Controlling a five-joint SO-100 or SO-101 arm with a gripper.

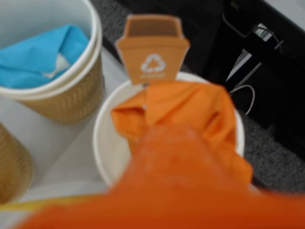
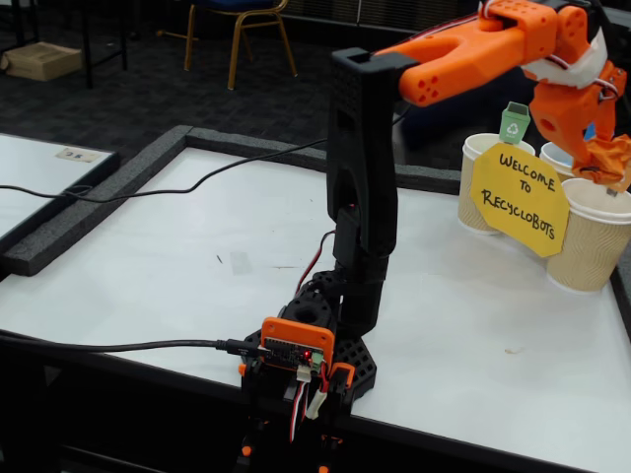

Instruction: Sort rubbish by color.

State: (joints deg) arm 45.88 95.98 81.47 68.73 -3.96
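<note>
Orange pincer [image 1: 190, 138], blurred in the wrist view, clamped on one orange paper ball [image 1: 190, 107] over the white-rimmed cup [image 1: 102, 143] bearing an orange recycling tag [image 1: 151, 50]. Left: one cup [image 1: 76, 95] containing one light blue paper ball [image 1: 43, 55]. Fixed view: three cups on the tabletop [image 2: 473, 315], one yellow sign [image 2: 520, 200].

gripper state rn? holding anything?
Gripper: shut on the orange paper ball, held over the cup with the orange tag. The fingertips themselves are blurred in the wrist view.
</note>
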